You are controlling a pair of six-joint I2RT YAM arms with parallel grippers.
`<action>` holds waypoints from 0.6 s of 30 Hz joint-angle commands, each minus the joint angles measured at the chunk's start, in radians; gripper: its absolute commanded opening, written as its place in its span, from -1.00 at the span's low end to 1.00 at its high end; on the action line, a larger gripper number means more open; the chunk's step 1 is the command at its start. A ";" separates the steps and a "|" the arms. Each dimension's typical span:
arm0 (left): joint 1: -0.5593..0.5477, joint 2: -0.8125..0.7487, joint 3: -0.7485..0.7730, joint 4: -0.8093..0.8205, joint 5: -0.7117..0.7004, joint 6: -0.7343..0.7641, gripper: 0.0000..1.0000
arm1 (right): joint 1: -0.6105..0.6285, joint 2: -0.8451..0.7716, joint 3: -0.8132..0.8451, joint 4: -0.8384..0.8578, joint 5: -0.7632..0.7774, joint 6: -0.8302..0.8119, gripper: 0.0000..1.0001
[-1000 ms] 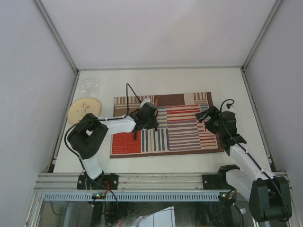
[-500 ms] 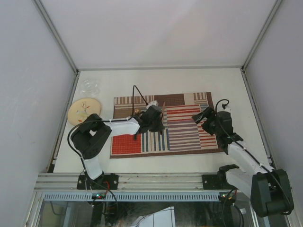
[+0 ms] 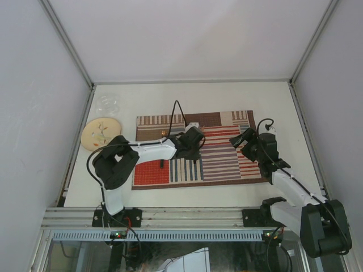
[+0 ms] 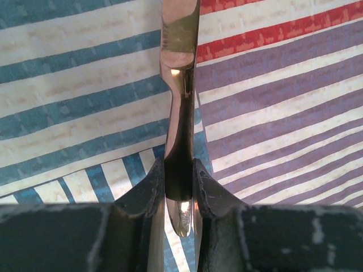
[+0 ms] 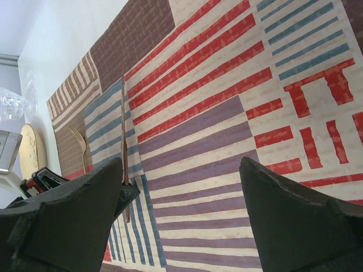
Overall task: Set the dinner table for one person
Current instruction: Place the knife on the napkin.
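The dinner table [image 3: 227, 96] is a white top carrying a striped patchwork placemat [image 3: 227, 161]. My left gripper [image 3: 194, 146] hovers over the middle of the mat, shut on the handle of a shiny copper-coloured knife [image 4: 178, 85]. The blade reaches away from the jaws over the blue and purple stripes, and the left gripper [image 4: 179, 170] pinches it from both sides. The right wrist view shows the same knife [image 5: 123, 130] edge-on as a thin line. My right gripper [image 3: 241, 141] stands open over the mat's right part, the right gripper [image 5: 180, 170] holding nothing.
A gold fork [image 5: 79, 144] lies on the mat's left part. A cream plate [image 3: 100, 133] sits on the table left of the mat, with a clear glass [image 3: 108, 103] just beyond it. Aluminium rails edge the table.
My left arm has carried the knife slightly rightward near the mat's middle. The right gripper shifted slightly left early on, then stayed put.
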 commanded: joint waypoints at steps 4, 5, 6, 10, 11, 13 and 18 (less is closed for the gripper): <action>-0.006 0.073 0.124 -0.104 -0.042 0.079 -1.00 | 0.012 0.003 0.028 0.061 -0.001 0.002 0.67; -0.006 0.086 0.140 -0.119 -0.039 0.079 -1.00 | 0.013 0.003 0.028 0.060 0.001 0.003 0.67; -0.006 0.097 0.149 -0.127 -0.039 0.104 -1.00 | 0.014 0.004 0.028 0.062 0.001 0.003 0.67; -0.008 0.114 0.160 -0.138 -0.040 0.114 -0.99 | 0.017 0.008 0.028 0.069 -0.001 0.006 0.67; -0.008 0.114 0.159 -0.138 -0.042 0.113 -0.99 | 0.018 0.009 0.027 0.071 -0.002 0.007 0.67; -0.008 0.114 0.157 -0.139 -0.044 0.113 -1.00 | 0.019 0.014 0.027 0.075 -0.002 0.009 0.67; -0.008 0.128 0.167 -0.163 -0.053 0.103 -0.95 | 0.025 0.028 0.030 0.086 -0.006 0.011 0.67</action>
